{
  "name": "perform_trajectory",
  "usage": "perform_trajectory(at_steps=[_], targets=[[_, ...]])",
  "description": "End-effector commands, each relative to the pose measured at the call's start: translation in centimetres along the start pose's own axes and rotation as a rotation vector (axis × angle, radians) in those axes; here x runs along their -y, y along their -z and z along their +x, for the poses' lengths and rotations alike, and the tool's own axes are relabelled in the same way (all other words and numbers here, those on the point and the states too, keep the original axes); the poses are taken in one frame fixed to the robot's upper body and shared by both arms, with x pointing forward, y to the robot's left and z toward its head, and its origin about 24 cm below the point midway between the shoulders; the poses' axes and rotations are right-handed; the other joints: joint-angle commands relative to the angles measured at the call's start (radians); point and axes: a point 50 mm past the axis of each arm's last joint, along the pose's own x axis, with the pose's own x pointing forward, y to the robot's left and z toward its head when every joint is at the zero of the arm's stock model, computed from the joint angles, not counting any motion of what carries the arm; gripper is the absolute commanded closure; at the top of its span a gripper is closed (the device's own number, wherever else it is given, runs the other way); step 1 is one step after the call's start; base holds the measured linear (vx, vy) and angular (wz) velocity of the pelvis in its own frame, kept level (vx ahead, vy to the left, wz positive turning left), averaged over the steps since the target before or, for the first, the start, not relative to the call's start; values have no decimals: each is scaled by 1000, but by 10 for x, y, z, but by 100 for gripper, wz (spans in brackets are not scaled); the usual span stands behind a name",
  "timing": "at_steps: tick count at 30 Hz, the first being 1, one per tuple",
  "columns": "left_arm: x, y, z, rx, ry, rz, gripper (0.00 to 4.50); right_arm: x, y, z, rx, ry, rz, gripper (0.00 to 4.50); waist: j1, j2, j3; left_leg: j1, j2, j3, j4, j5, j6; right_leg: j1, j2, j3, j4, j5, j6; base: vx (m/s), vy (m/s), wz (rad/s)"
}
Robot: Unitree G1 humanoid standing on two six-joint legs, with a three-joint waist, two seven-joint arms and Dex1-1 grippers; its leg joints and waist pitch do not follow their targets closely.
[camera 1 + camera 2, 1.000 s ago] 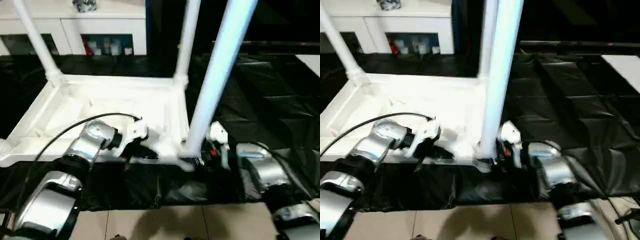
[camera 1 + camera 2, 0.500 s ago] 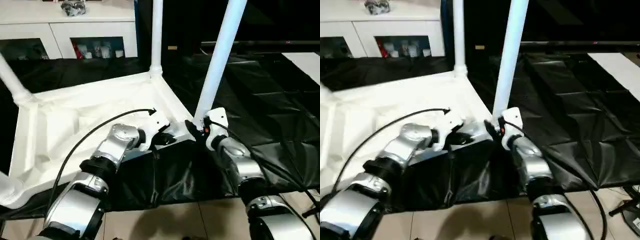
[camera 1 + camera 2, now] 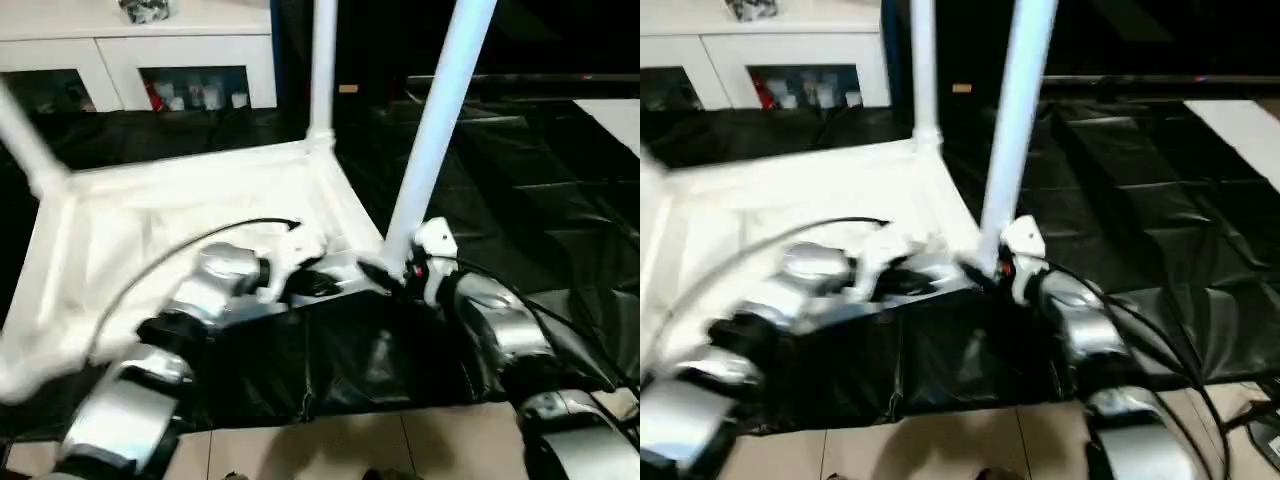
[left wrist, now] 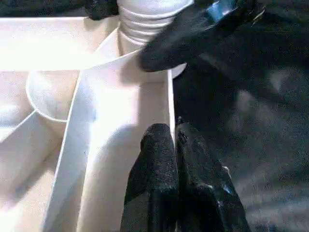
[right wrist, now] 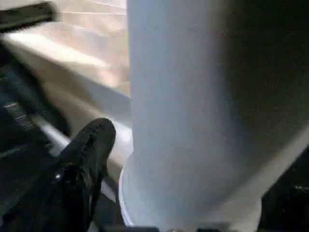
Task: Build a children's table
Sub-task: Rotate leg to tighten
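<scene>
1. My left hand was pressed shut, fingers together, resting on the tabletop's near rim.
2. My right hand stood spread around the base of the nearest leg, not clamping it.
3. The white tabletop lay upside down on the black-covered surface, ribs showing, legs upright in its corner sockets.
4. My left wrist view showed the leg's ribbed socket; the head views showed the white cabinet behind.
</scene>
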Motion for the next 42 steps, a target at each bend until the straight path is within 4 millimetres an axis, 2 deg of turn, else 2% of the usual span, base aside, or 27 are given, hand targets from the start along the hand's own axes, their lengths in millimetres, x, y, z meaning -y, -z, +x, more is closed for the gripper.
perform_trajectory(at_steps=[1,3,4,6,7,9,11,12,15,20,23,24,26,28,29,30,32,34,37,38,41,42], targets=[[6,-8,4,3,101,68,450,-16,6,1,-47,-185,-4,64,7,-1,-73,2,15,13,-55,-176,130,69,-41,39,-50,-160,-268,0,0,0],[6,-7,1,-2,117,70,450,-17,6,-2,-51,-228,-11,64,12,0,-71,4,17,13,-56,-199,121,67,-42,41,-49,-171,-270,0,0,0],[6,-5,-3,-6,147,71,450,-20,5,-6,-62,-301,-8,64,14,-1,-71,7,18,13,-57,-214,111,67,-42,41,-51,-183,-270,0,0,0],[6,-4,-10,-10,188,71,450,-23,5,-12,-90,-409,-11,64,16,-2,-69,8,19,13,-58,-230,109,67,-42,41,-53,-207,-264,0,0,0],[6,-4,-11,-13,197,71,450,-24,5,-12,-97,-426,-15,89,18,-2,-68,7,18,13,-59,-238,102,67,-43,41,-55,-232,-259,0,0,0],[7,-2,-17,-30,240,78,450,-26,5,-14,-123,-488,-25,96,22,-3,-67,8,18,13,-60,-243,92,65,-44,41,-57,-259,-249,0,0,0],[7,-1,-19,-43,258,82,450,-27,4,-13,-134,-507,-32,101,26,-3,-67,10,18,13,-60,-252,81,63,-46,42,-60,-288,-241,0,0,0],[7,0,-20,-47,262,83,450,-27,4,-13,-134,-513,-33,119,28,-3,-67,11,18,12,-61,-252,74,63,-47,43,-61,-295,-237,0,0,0],[7,0,-21,-53,275,84,450,-30,2,-11,-126,-530,-34,137,29,-2,-68,10,19,11,-62,-248,64,63,-46,42,-58,-287,-234,0,0,0],[6,0,-21,-49,268,82,450,-34,2,-10,-126,-554,-39,172,30,-2,-70,9,17,12,-59,-233,67,65,-46,42,-56,-267,-236,0,0,0],[5,0,-19,-37,238,71,450,-34,3,-9,-113,-513,-26,176,31,-2,-71,9,17,12,-58,-222,70,64,-45,42,-55,-249,-240,0,0,0],[2,-1,-14,-28,171,51,450,-29,5,-6,-99,-403,-4,176,30,-2,-69,9,18,12,-59,-224,67,63,-45,42,-55,-253,-239,0,0,0],[-1,-3,-9,-20,105,34,450,-23,7,-1,-85,-278,15,177,26,-2,-66,10,17,11,-62,-250,49,60,-46,41,-59,-305,-225,0,0,0],[-2,-6,-2,1,53,10,450,-16,12,4,-88,-115,33,178,18,-5,-63,14,13,6,-63,-286,20,58,-51,40,-71,-413,-188,0,0,0],[-2,-9,3,11,29,3,450,-14,14,7,-85,-40,39,178,16,-4,-63,17,12,6,-64,-291,15,56,-51,40,-72,-426,-183,0,0,0],[-2,-10,7,15,16,-2,450,-12,16,9,-84,21,57,178,10,-8,-59,15,10,5,-65,-307,14,55,-49,38,-79,-463,-167,0,0,0],[-1,-12,12,20,3,-8,450,-10,17,12,-81,86,82,178,0,-7,-56,20,6,2,-65,-339,17,53,-47,34,-88,-518,-146,0,0,0],[5,-17,27,32,-15,-13,450,-10,19,22,-66,228,151,178,-8,-4,-58,20,5,1,-65,-349,20,51,-47,34,-92,-526,-139,0,0,0],[11,-25,43,45,-42,-10,450,-12,20,33,-76,353,156,178,-11,-5,-60,20,5,2,-65,-338,22,50,-45,35,-91,-505,-141,0,0,0],[11,-25,43,45,-42,-10,450,-12,20,33,-76,353,156,178,-12,-2,-59,21,4,4,-64,-343,21,47,-44,35,-92,-507,-141,0,0,0],[15,-26,50,38,-45,-1,450,-18,15,42,-55,365,108,178,-12,0,-61,18,4,3,-65,-345,27,49,-44,35,-91,-491,-141,0,0,0],[14,-26,50,35,-51,-2,450,-19,14,44,-48,366,108,143,-12,-1,-61,19,4,4,-65,-348,28,49,-43,35,-91,-479,-144,0,0,0]])
